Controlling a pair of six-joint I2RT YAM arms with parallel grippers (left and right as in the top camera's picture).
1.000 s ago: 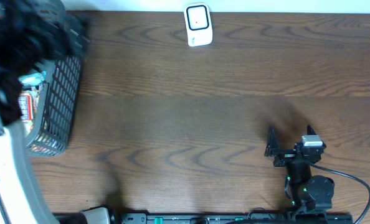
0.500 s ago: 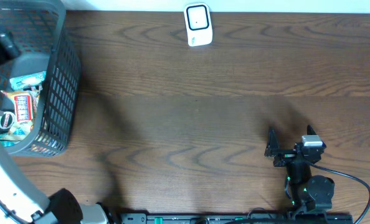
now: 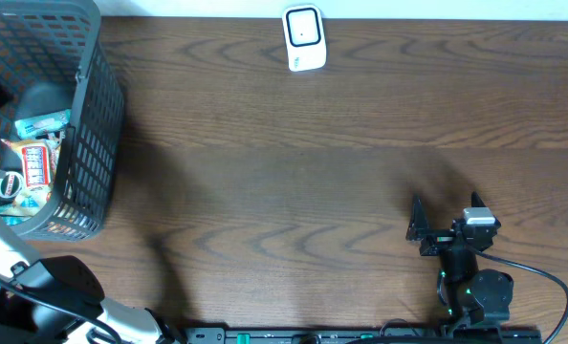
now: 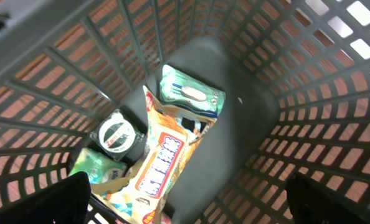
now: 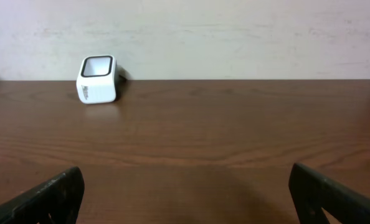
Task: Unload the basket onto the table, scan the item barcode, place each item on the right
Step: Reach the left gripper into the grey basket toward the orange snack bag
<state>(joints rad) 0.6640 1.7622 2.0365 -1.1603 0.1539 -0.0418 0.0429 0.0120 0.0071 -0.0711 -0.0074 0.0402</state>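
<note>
Jaws wide on left arm (image 3: 59, 287) and right arm (image 3: 466, 260); one basket (image 4: 309, 93), perhaps four items (image 4: 166, 155), one scanner (image 5: 98, 79).

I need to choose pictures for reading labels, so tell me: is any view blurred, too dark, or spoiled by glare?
Overhead view: sharp and evenly lit, only soft shadows on the table. Left wrist view: the snack packet in the basket is slightly soft, no glare; the left gripper's fingers are dark blurs. Right wrist view: the scanner is in focus, the right gripper's fingers blurred.
</note>
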